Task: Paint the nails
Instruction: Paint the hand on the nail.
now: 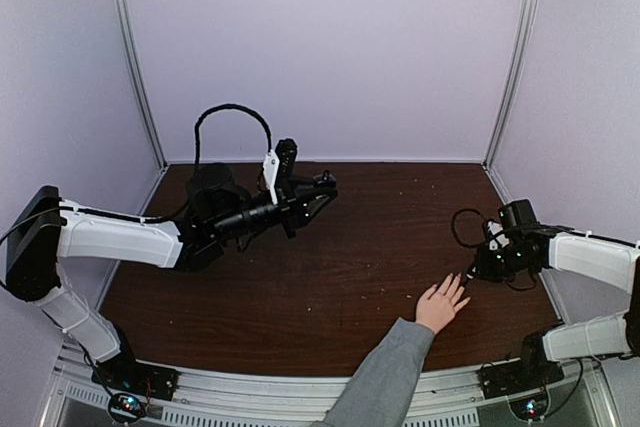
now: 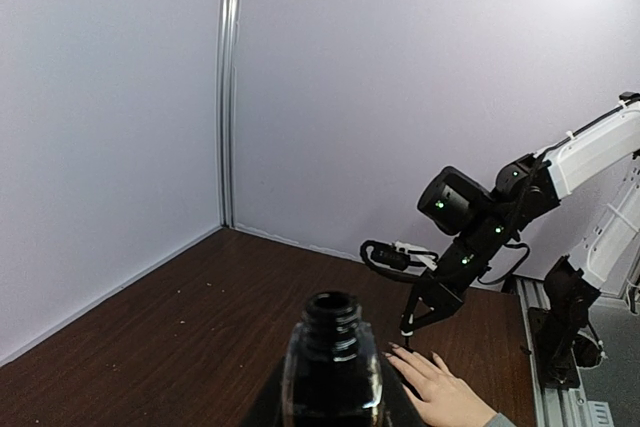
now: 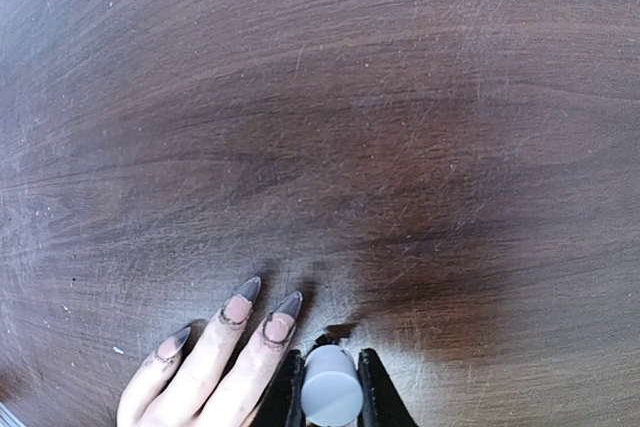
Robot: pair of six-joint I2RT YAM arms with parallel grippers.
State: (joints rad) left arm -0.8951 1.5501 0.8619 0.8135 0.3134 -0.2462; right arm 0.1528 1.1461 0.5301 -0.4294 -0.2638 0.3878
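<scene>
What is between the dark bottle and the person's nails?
Nothing but bare brown table lies between the bottle and the nails, as the top view shows.

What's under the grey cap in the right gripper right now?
Past the grey cap, a small dark tip shows over the table, beside the nearest nail. The cap covers the stem, so contact is unclear.
</scene>
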